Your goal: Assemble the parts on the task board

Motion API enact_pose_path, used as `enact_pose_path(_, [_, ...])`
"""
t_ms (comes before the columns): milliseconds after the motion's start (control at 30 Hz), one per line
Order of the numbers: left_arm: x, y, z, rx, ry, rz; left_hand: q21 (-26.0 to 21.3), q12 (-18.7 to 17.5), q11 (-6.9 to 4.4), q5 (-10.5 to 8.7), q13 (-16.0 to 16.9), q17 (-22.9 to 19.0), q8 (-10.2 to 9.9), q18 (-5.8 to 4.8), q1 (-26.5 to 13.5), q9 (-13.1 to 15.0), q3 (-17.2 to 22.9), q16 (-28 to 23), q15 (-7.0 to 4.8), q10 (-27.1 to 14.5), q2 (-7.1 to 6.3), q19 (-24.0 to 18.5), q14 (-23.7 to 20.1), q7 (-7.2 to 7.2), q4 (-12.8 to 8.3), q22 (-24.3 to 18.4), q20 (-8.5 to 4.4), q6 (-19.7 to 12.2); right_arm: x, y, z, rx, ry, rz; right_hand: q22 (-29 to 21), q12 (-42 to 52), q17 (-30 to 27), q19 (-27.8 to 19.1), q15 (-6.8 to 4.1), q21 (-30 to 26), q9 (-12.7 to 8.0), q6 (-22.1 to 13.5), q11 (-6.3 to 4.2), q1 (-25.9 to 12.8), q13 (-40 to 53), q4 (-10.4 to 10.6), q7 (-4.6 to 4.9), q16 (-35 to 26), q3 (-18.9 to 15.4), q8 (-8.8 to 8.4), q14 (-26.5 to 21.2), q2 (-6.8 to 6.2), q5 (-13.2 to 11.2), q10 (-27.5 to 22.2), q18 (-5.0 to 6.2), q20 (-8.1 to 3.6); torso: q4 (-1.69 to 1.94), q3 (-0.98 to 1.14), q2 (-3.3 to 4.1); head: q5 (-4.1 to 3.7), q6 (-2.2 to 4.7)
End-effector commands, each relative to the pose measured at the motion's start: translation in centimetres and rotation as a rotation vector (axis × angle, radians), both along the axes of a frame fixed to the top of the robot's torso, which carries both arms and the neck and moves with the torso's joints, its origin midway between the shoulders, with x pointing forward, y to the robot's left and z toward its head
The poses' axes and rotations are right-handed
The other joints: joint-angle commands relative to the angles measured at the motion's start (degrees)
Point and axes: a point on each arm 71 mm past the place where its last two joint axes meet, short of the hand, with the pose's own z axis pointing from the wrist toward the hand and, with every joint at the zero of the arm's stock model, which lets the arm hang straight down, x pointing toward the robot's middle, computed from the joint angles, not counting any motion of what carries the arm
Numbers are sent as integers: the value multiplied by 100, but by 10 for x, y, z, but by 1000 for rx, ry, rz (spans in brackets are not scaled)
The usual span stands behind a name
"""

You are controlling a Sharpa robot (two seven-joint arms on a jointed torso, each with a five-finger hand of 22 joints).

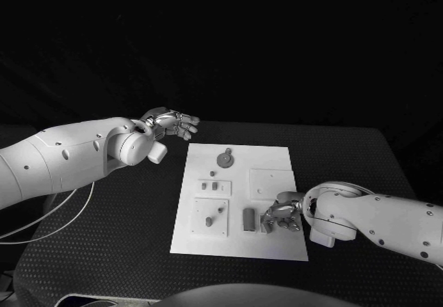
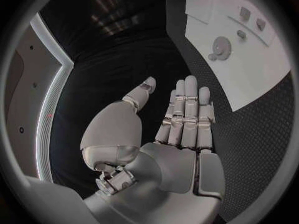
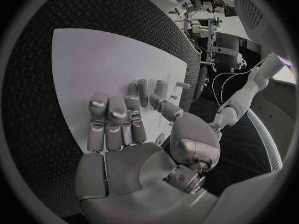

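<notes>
Your task board (image 1: 242,246) is lying flat in the middle of the black worktop (image 1: 120,230), long edges running away from you, with dark worktop showing on every side of it.

Your left hand (image 1: 173,123) is hovering just off the board's far left corner, over bare worktop. In the left wrist view its fingers (image 2: 187,112) are stretched out straight and close together, thumb apart, and nothing is in the palm. The board's corner is sitting well clear of those fingertips, with open mat between.

Your right hand (image 1: 281,216) is sitting low over the board's near right part, close to the right edge. Its fingers (image 3: 115,117) are bending partly inward above the white surface; the right wrist view is showing no part clearly pinched between them, so you cannot tell for certain whether it is grasping anything.

On the board, a round disc part (image 1: 225,157) is lying near the far end. A pair of small parts (image 1: 210,186) is standing on a raised oblong plate at the left. Two pegs are standing on the larger square nearer you. A dark upright block (image 1: 248,219) is standing just beside the right hand's fingers. The plain raised square (image 1: 271,181) on the right is lying beyond that hand.
</notes>
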Motion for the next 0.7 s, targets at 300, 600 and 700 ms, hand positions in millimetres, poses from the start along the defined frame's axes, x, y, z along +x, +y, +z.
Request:
enact_pose_path(300, [0, -2, 2, -3, -6, -16, -36, 40, 4, 12, -10, 11, 32, 39, -54, -7, -5, -31, 22, -45, 19, 31, 3, 11, 35, 8, -23, -17, -5, -3, -2, -16, 19, 39, -20, -30, -9, 18, -45, 16, -28, 13, 2, -25, 11, 66, -5, 29, -10, 27, 18, -221, -26, 27, 168, -51, -4, 1, 0, 8, -3])
enact_pose_path(600, [0, -1, 1, -2, -5, -15, -38, 41, 4, 12, -10, 14, 32, 40, -54, -8, -5, -33, 22, -46, 19, 32, 3, 11, 37, 10, -23, -17, -11, -4, 0, -6, 34, 53, -22, -30, -9, 21, -46, 17, -29, 14, 1, -17, 12, 74, -6, 29, -8, 30, 19, -207, -30, 29, 168, -54, -4, 2, -2, 12, -9])
enact_pose_path(700, [0, -1, 1, -2, -5, -15, -38, 41, 4, 12, -10, 15, 32, 40, -54, -8, -4, -34, 23, -47, 19, 32, 3, 11, 38, 11, -23, -18, -12, -4, 1, -3, 34, 52, -23, -30, -9, 22, -46, 17, -29, 14, 1, -16, 13, 76, -6, 29, -9, 31, 20, -205, -31, 30, 168, -54, -7, 0, -4, 4, -8])
